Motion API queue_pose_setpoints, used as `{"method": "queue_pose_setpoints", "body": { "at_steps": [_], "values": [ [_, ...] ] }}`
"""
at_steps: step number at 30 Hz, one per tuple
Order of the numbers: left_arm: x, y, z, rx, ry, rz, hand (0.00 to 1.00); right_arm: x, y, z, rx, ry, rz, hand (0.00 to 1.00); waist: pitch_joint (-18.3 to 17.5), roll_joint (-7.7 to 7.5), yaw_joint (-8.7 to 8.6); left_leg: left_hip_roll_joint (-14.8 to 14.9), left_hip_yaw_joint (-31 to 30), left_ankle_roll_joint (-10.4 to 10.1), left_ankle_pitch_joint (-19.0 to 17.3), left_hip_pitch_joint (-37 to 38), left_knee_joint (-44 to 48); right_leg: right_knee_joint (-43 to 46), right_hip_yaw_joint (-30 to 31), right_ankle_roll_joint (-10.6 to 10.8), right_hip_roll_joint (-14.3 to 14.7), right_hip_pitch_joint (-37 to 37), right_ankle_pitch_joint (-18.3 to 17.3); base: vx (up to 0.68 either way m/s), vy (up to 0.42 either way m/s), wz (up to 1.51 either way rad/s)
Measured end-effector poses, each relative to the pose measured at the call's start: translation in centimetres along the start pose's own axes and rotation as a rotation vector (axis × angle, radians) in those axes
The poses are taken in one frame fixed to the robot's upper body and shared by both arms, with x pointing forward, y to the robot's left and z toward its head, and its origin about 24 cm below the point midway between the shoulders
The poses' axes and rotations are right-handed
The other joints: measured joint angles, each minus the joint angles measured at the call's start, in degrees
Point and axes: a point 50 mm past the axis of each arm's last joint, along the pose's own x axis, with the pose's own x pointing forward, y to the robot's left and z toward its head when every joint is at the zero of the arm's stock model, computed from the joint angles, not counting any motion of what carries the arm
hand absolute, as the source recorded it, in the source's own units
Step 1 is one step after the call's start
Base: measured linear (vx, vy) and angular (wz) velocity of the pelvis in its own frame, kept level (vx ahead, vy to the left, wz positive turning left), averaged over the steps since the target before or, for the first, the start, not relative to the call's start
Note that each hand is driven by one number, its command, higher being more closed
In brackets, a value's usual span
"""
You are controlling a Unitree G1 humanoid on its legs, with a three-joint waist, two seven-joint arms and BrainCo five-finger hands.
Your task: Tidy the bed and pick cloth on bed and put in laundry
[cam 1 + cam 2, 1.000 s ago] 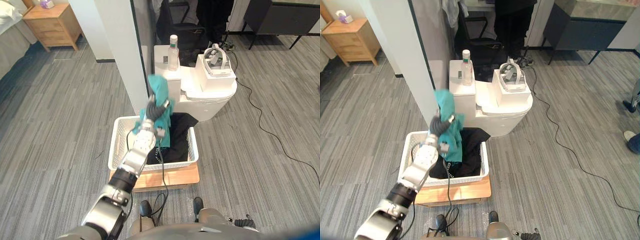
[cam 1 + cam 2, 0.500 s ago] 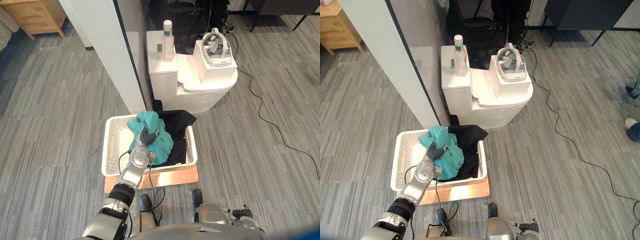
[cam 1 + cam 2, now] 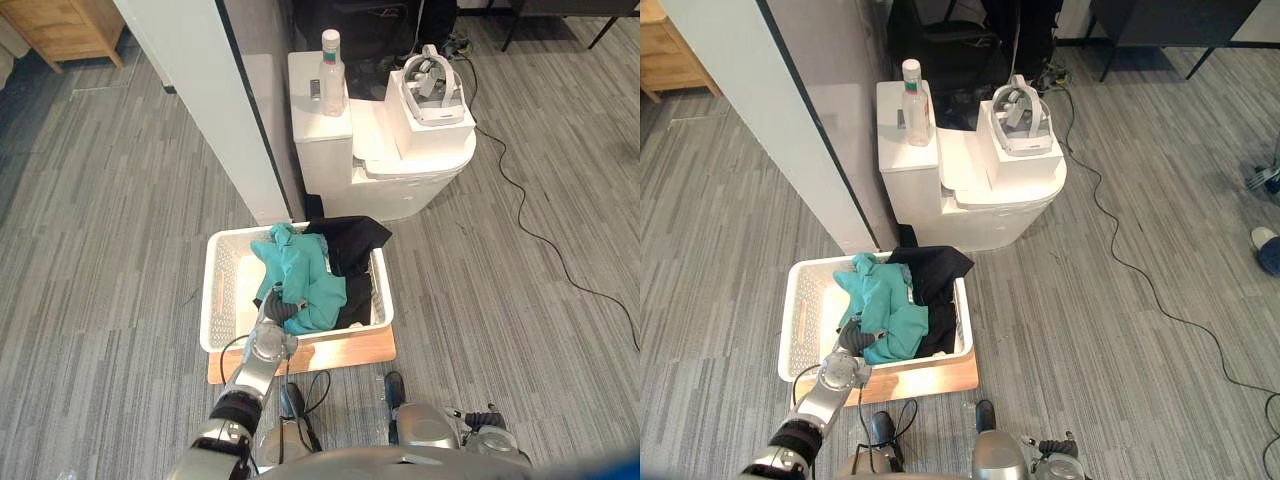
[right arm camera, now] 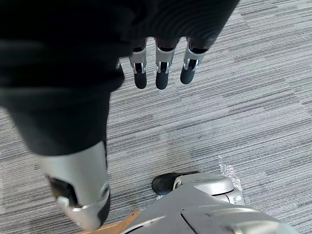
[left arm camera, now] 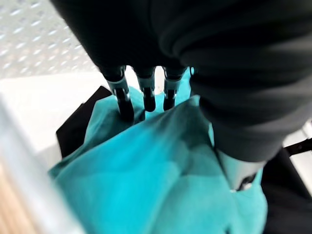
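Note:
A teal cloth (image 3: 300,278) lies crumpled in the white laundry basket (image 3: 224,292), on top of a black garment (image 3: 350,240). My left hand (image 3: 274,313) hovers low at the basket's near rim, just at the cloth's front edge. In the left wrist view its fingers (image 5: 125,101) are straight above the teal cloth (image 5: 146,185) and grip nothing, so the hand is open. My right hand (image 4: 161,68) hangs over the grey floor with straight fingers, open and empty.
The basket rests on a wooden board (image 3: 352,350). Behind it stands a white unit (image 3: 400,160) carrying a bottle (image 3: 331,58) and a headset (image 3: 433,80). A white pillar (image 3: 215,110) rises at the left. A person's shoe (image 3: 1268,250) is at the right.
My left hand came down from above the basket with the teal cloth, laid it inside and opened its fingers. The camera view also tilted downward.

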Motion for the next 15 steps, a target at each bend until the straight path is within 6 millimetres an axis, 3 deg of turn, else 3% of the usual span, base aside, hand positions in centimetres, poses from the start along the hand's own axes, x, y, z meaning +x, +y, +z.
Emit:
{"method": "queue_pose_setpoints", "body": {
  "at_steps": [10, 15],
  "values": [
    [-2.8, 0.2, -0.7, -0.26, -0.03, 0.044, 0.0, -0.2, -0.7, -1.1, -0.038, -0.002, -0.002, 0.0, -1.25, 1.13, 2.61, -0.06, -1.13, -0.04, -0.03, 2.87, -0.05, 0.67, -1.62, -0.04, -0.2, 3.54, -1.26, -0.01, 0.002, 0.08],
    [-4.2, 0.5, -2.0, -0.457, 0.015, 0.11, 0.0, -0.5, -0.8, -2.0, -0.058, 0.014, -0.001, 0.0, -3.04, 0.65, 4.28, -0.11, -2.11, -0.04, -0.03, 3.4, -0.05, 2.49, -2.94, -0.12, -0.59, 3.96, -2.56, 0.0, 0.006, 0.1]
  ]
}}
